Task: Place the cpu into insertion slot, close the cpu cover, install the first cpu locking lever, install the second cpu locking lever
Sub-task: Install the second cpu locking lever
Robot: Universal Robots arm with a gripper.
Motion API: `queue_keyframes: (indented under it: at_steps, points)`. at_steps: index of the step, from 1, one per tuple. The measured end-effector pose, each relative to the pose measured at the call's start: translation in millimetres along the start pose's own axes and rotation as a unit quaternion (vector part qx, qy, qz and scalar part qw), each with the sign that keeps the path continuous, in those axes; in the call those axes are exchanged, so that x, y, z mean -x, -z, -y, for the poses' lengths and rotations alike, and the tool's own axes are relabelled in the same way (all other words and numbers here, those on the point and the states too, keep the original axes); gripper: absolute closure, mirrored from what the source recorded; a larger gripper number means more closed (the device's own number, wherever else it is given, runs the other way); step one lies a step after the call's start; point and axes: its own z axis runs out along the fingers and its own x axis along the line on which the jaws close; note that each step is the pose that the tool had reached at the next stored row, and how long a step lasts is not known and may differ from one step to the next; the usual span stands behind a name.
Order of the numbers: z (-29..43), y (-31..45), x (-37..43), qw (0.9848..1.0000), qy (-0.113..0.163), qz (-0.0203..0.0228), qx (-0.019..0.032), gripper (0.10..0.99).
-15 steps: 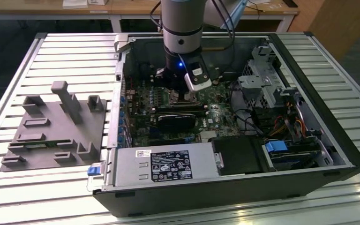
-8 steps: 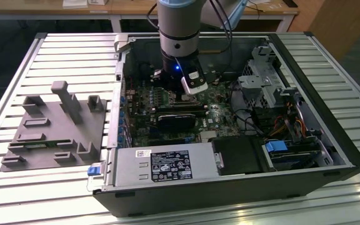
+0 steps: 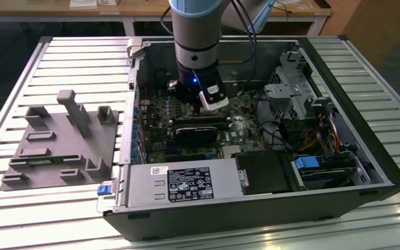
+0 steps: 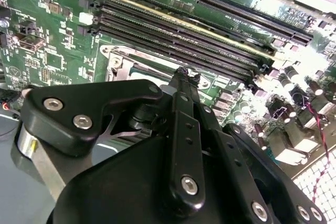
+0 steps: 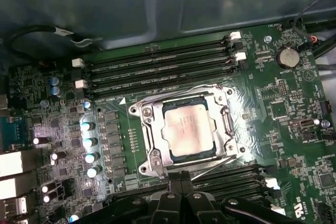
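In the first wrist view the cpu (image 5: 186,129) lies flat in the insertion slot (image 5: 184,102), its dull silver top showing through the window of the cpu cover (image 5: 149,135). The cover lies down flat over the chip. One thin wire lever (image 5: 205,87) runs along one side of the socket. A second lever (image 5: 220,163) slants along the opposite side. My gripper (image 5: 181,181) is shut, its tips right at the end of that slanting lever. The second wrist view shows my gripper (image 4: 184,74) just above the socket's edge (image 4: 116,59). The exterior view has my gripper (image 3: 201,111) low inside the case.
Long black memory slots (image 5: 157,69) flank the socket on two sides, and a row of capacitors (image 5: 89,140) stands beside it. The open computer case (image 3: 346,130) holds a power supply (image 3: 179,182), a drive cage (image 3: 294,94) and cables. A grey fixture (image 3: 61,140) lies at the exterior view's left.
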Motion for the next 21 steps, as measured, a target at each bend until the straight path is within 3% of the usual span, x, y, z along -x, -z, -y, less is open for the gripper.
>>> queue_keyframes:
  at_steps: [3,7,14,17,21]
  points:
    - [2.2,-0.9,-2.2,1.0000,0.001,0.0005,0.0072,0.984]
    - [6.1,-1.8,-3.2,0.9998,0.001,0.0005,0.0213,0.984]
    - [15.5,-2.1,-7.0,0.9992,0.001,0.0004,0.0397,0.984]
    - [24.1,-3.0,-6.9,0.9989,0.001,0.0011,0.0473,0.984]
    - [27.2,-4.5,-8.0,0.9983,0.001,0.0000,0.0589,0.984]
